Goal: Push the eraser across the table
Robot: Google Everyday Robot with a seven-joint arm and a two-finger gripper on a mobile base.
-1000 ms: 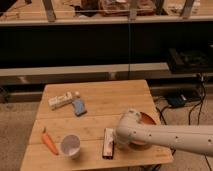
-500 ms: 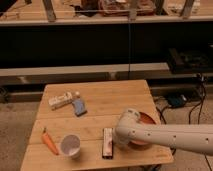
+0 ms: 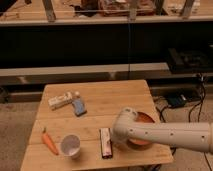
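The eraser [image 3: 105, 142], a long black block with a pale reddish strip on top, lies near the front edge of the light wooden table [image 3: 115, 95], its long side running front to back. My white arm reaches in from the right. Its rounded wrist end sits just right of the eraser. The gripper [image 3: 116, 135] is at that end, low over the table beside the eraser's right side and mostly hidden by the wrist. I cannot tell whether it touches the eraser.
A white cup [image 3: 70, 145] stands left of the eraser, with a carrot [image 3: 49, 142] further left. A white oblong box [image 3: 61, 100] and a small blue block [image 3: 79, 107] lie at the back left. A reddish bowl [image 3: 144, 119] sits under my arm. Cables lie on the floor at the right.
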